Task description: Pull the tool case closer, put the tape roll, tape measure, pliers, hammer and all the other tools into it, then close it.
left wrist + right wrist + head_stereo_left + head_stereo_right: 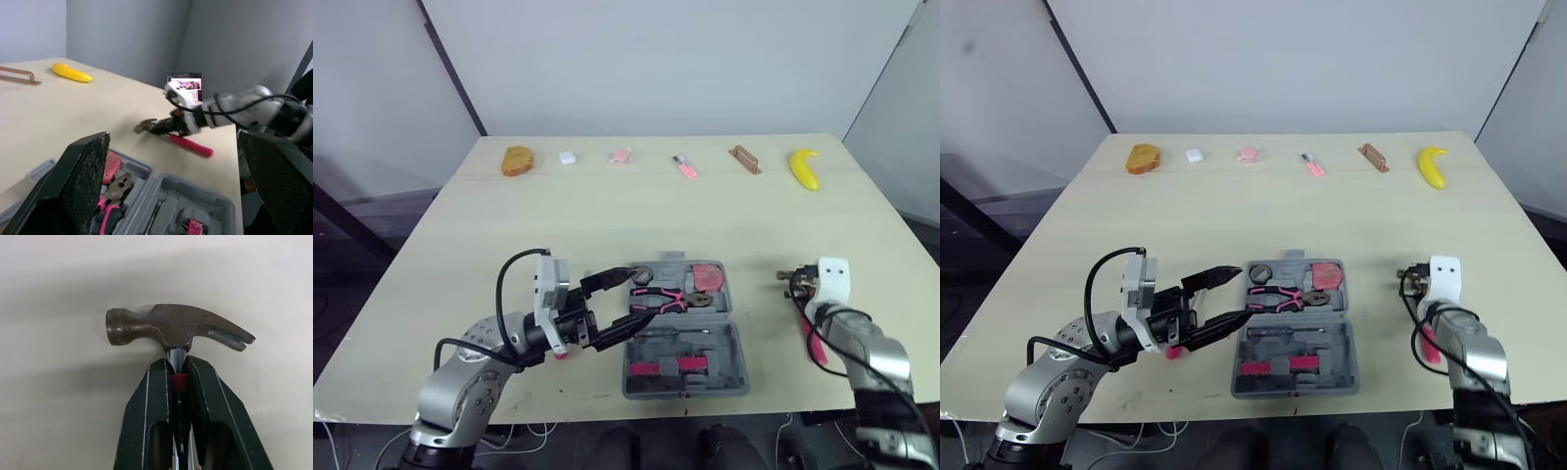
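Right tool (178, 363) is pressed together on the steel neck of the pink-handled claw hammer (176, 325), just below its head. The pair is seen at the lower right of the head-camera frame, well apart from the case. Whether the handle rests on the pale tabletop (607, 215) cannot be told.

Left tool (1242, 293) is held spread and empty just beside the left-hand edge of the open grey plastic tool case (687, 384), which lies at the bottom centre of the frame. In the case's upper half are seated pink-handled pliers (668, 299), what looks to be a round grey tape roll (641, 273), and a pink tape measure (708, 276).

The step in hand is judged to be the hammer's transfer. The hammer has next to be carried towards the frame's centre and laid lengthwise into a free recess, so that the lid can later be shut. A small pink object (1173, 352) of unclear kind, under the left arm, may also remain to be packed.
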Motion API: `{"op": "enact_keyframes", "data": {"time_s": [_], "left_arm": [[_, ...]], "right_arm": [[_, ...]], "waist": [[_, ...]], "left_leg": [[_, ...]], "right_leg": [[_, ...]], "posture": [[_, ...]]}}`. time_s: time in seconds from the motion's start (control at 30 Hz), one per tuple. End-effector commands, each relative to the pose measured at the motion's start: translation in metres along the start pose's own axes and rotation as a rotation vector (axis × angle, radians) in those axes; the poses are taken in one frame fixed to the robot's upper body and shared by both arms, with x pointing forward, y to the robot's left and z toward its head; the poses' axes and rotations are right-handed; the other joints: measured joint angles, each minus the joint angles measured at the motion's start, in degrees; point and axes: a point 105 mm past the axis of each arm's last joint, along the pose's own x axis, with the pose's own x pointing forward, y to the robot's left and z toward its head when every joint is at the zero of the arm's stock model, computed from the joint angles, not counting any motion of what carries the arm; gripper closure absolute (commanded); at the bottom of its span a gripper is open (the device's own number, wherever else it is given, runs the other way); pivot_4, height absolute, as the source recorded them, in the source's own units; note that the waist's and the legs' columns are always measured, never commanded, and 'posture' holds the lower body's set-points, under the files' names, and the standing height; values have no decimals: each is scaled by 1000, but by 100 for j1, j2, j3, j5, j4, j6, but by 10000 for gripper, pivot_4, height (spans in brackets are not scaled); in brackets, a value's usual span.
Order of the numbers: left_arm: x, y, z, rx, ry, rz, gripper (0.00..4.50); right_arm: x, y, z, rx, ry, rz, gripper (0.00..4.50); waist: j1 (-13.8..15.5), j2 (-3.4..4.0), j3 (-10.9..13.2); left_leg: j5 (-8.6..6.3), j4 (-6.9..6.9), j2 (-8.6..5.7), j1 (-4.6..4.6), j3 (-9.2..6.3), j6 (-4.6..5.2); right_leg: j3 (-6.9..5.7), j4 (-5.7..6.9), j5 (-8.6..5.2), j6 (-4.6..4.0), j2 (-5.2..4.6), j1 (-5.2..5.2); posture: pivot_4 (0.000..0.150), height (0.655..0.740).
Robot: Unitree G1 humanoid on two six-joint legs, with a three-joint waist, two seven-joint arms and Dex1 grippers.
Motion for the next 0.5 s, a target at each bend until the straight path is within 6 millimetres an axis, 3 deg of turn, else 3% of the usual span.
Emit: {"op": "enact_keyframes", "data": {"time_s": [0.03,0.47,0.5], "left_arm": [[-1,-5,4,0,-9,-20,0],[-22,2,-18,-19,52,-36,0],[-22,1,-18,-19,52,-37,0]], "right_arm": [[-21,13,2,3,-37,-6,44466],[-16,23,-30,18,62,43,44466],[-17,22,-31,16,70,49,34989]], "waist": [[-4,1,0],[-20,-6,-4],[-18,-6,-4]], "left_leg": [[0,0,0,0,-1,0],[0,3,-8,6,15,0],[0,3,-7,6,14,0]], "right_leg": [[0,1,0,0,1,-1],[10,-2,-1,1,9,-3],[10,-1,-1,1,9,-3]], "posture": [[1500,7400],[1500,7400],[1500,7400]]}}
